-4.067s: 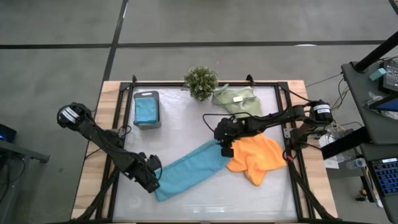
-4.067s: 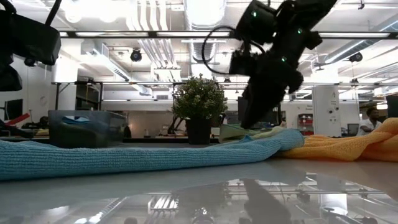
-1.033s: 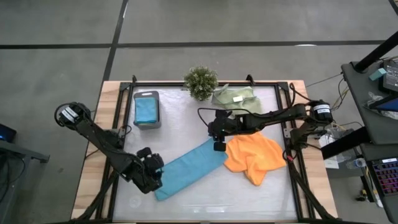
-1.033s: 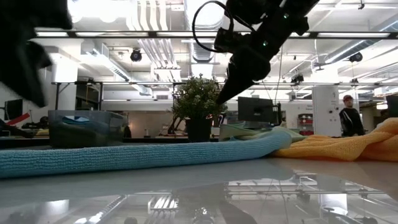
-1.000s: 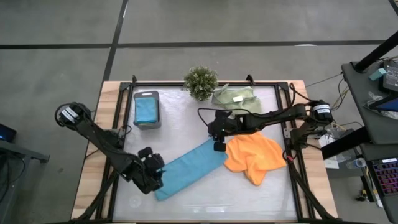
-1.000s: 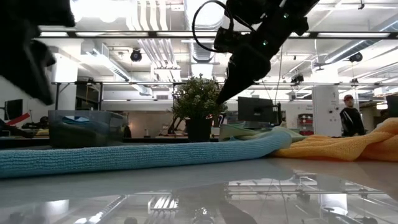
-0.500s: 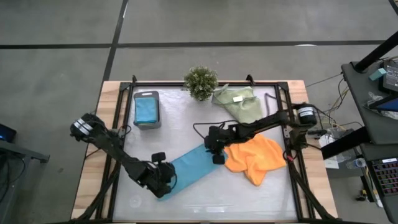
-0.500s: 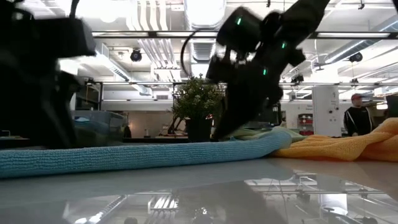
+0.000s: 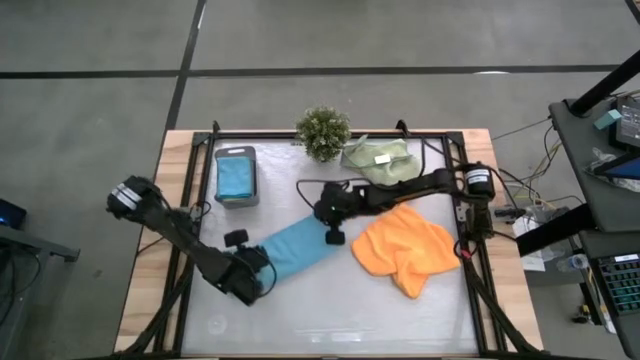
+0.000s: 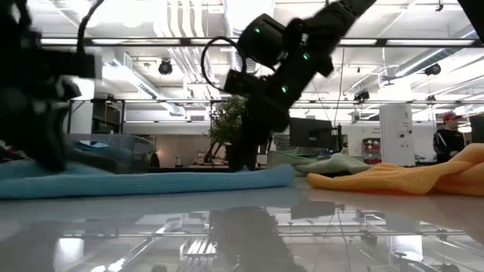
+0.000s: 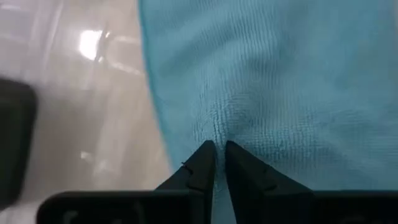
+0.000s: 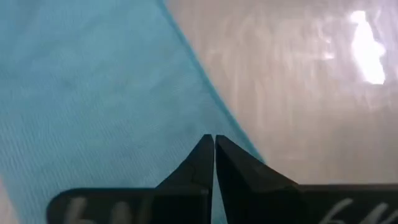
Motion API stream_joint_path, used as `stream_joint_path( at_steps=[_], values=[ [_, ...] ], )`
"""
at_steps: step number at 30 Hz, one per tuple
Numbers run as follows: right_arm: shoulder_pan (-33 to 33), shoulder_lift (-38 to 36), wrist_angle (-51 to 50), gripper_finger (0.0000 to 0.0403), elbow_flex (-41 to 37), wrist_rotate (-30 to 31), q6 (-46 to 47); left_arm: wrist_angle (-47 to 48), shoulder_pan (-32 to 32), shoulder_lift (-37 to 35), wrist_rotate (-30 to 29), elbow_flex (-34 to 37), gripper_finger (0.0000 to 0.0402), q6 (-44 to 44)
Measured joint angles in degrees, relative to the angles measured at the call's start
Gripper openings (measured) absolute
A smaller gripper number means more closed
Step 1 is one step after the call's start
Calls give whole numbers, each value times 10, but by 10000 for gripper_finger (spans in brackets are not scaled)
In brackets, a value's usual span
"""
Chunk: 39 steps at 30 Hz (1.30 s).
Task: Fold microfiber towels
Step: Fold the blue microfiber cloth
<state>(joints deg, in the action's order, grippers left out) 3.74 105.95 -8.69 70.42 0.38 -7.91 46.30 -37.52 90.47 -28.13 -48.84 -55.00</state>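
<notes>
- The teal-blue towel (image 9: 296, 248) lies as a slanted strip in the middle of the table (image 9: 300, 320); 1 end is at the left end effector, the other end at the right end effector;
- The left end effector (image 9: 262, 278) is low at the near left end of this towel; its fingers (image 11: 200, 167) are pressed almost together and pinch a small ridge of the teal cloth;
- The right end effector (image 9: 333, 233) is at the far right end of the same towel; its fingers (image 12: 200, 160) are pressed together at the edge of the cloth; whether cloth sits between them I cannot tell;
- The orange towel (image 9: 402, 248) lies crumpled just right of the teal one, apart from it;
- A pale sage-green towel (image 9: 385, 162) with a white tag lies at the far edge, beside the small plant (image 9: 323, 132);
- Another teal-blue towel (image 9: 236, 176) sits folded in the dark grey tray (image 9: 236, 200) at the far left.
</notes>
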Motion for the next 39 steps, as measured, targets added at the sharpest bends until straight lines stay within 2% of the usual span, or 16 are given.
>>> stream_joint_path(
  at_steps=[4,8,13,15,18,22,26,31,33,36,39],
  values=[
    [13,0,-101,24,45,-2,40,-8,0,-36,-12,1,19,-1],
    [15,-5,-152,51,63,-3,68,-14,-1,-51,-14,1,19,-2],
    [13,-17,-190,95,55,-4,109,-17,-1,-49,65,1,19,-20],
    [12,-21,-203,116,53,-8,118,-12,-2,-46,73,5,19,-36],
    [9,-21,-183,144,43,-8,132,-9,-1,-42,60,8,19,-42],
    [-1,-19,-83,163,20,-8,135,2,1,-42,44,11,19,-42],
    [-5,-2,28,154,-10,-9,131,14,1,-43,41,11,19,-47],
    [-2,40,121,117,-27,-1,115,13,1,-43,42,11,19,-47],
    [2,62,132,100,-29,14,111,14,1,-44,42,11,19,-47],
    [6,69,114,74,-23,73,100,13,1,-44,47,11,19,-47],
    [14,65,94,53,-22,89,84,14,1,-44,48,13,19,-46]
  ],
)
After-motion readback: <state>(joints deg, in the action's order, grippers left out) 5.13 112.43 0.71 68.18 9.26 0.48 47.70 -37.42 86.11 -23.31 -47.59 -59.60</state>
